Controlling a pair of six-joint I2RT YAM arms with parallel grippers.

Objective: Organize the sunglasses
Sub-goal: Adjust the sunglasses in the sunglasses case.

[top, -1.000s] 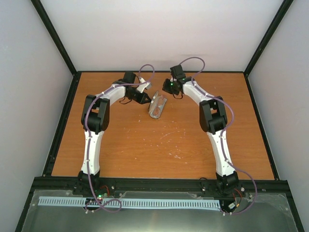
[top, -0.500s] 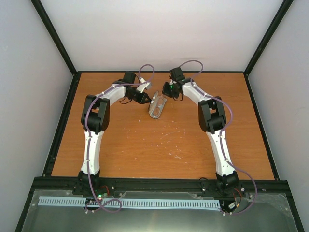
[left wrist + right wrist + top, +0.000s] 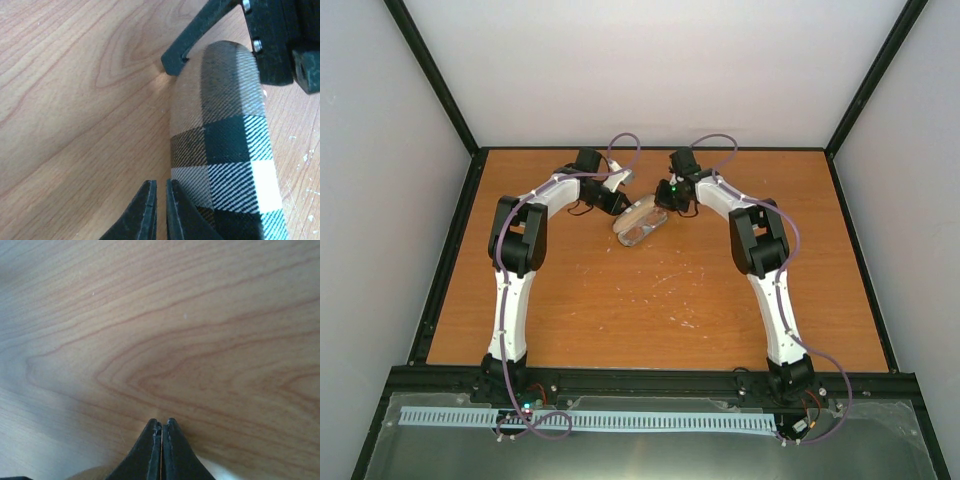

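Fabric-clad in dark plaid, the oval case point(image 3: 638, 222) lies between both grippers, long axis running near-left to far-right. The sunglasses show in the open case, but their heading cannot be told. Closed to a sliver, the left gripper point(image 3: 161, 184) is empty, as is the right gripper point(image 3: 162, 421), pinched together. Likely light and fragile, the glasses want a hold at the bridge.

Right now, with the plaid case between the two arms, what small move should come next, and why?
Probably open the left pincer and close it on the near edge of the plaid case. It and the right pincer look shut, holding nothing, and the sunglasses show in the open case, so the case likely needs closing.
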